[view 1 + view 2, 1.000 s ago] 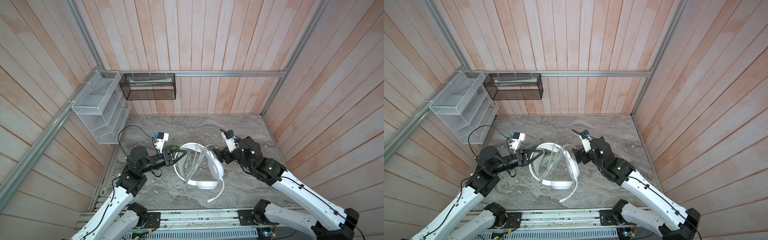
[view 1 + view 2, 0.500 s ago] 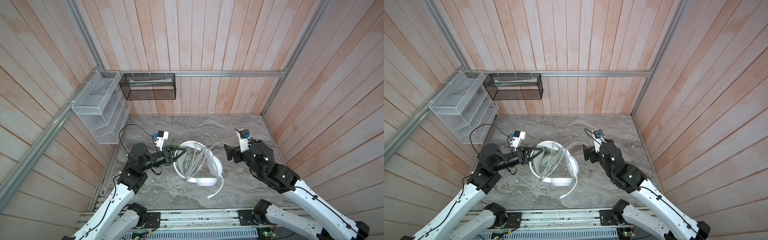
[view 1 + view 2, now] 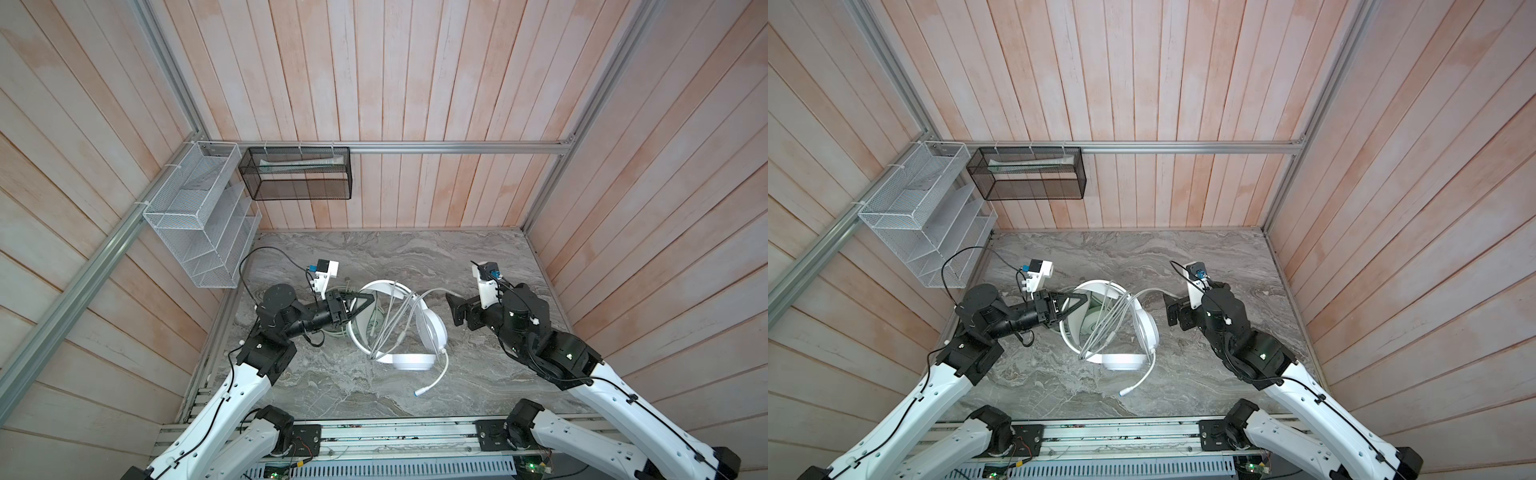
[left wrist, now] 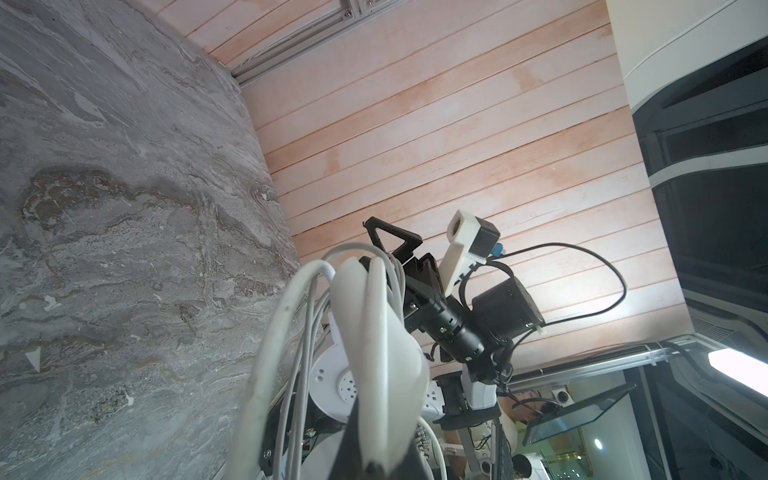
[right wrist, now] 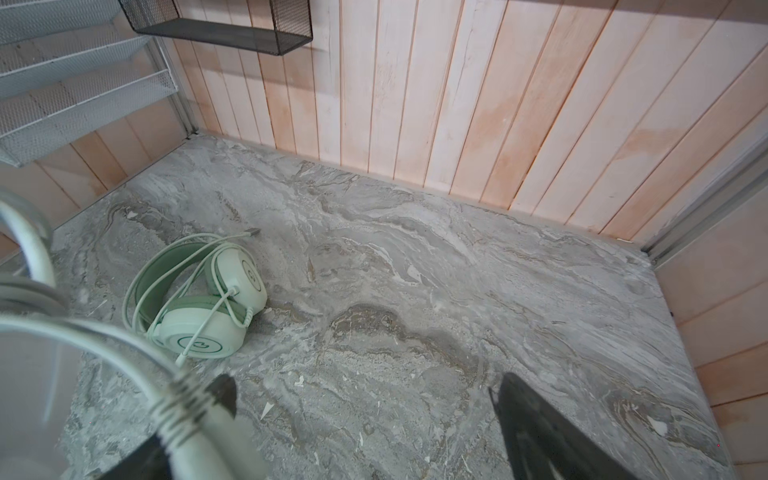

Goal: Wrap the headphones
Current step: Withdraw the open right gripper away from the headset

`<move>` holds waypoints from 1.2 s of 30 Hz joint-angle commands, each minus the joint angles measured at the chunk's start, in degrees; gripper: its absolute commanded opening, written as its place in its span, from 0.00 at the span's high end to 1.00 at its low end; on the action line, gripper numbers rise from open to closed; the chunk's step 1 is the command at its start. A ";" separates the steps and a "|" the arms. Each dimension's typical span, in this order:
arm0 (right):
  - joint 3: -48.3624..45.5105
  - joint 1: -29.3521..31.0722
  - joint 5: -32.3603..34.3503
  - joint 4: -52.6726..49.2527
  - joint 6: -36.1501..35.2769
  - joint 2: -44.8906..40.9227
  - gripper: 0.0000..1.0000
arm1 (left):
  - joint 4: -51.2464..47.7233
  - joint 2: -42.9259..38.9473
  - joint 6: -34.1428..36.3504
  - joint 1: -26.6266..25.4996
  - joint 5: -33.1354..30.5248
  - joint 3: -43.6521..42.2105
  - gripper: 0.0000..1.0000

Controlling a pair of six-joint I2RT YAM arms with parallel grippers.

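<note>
Left gripper [image 3: 368, 298] pinched the white headset [image 3: 432, 332] mid-table; right gripper [image 3: 455, 311] stood wide and empty beside it.
The band was clamped, probably to steady it while its cord [image 3: 390, 324] draped over it for winding; the mint-green headset [image 5: 208, 299] lay on the table [image 5: 415, 291], cord coiled round it.

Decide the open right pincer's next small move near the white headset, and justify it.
Probably move the right pincer in toward the cable loops and pinch one. The left pincer grips the white headset by its band, the cable drapes slackly across it, and the right pincer stands open, empty.
</note>
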 commanded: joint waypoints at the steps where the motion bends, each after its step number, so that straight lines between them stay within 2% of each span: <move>1: 0.43 -0.15 -2.39 -2.62 -0.20 0.66 0.02 | 6.04 -0.10 -2.98 0.23 1.61 1.26 1.00; 9: 1.52 -0.10 -2.51 -9.36 1.30 3.24 0.01 | 6.07 0.57 -3.87 0.41 2.24 0.56 1.00; 13: 2.28 -0.13 -6.21 -13.68 2.32 4.34 0.01 | 7.92 0.82 -5.63 0.41 2.80 -0.70 1.00; 16: 4.02 -0.07 -6.49 -17.02 3.83 5.47 0.02 | 8.19 0.95 -5.74 0.49 2.86 -0.99 1.00; 22: 6.12 -0.07 -2.68 -18.96 5.21 0.83 0.01 | 8.21 1.37 -5.76 1.32 3.16 -1.05 1.00; 29: 10.78 -0.15 -1.21 -24.86 4.99 0.18 0.02 | 8.23 2.62 -6.23 3.38 3.90 -1.02 1.00; 36: 12.58 -0.07 1.15 -24.09 5.83 -3.09 0.01 | 8.12 6.72 -5.28 3.93 2.18 0.90 1.00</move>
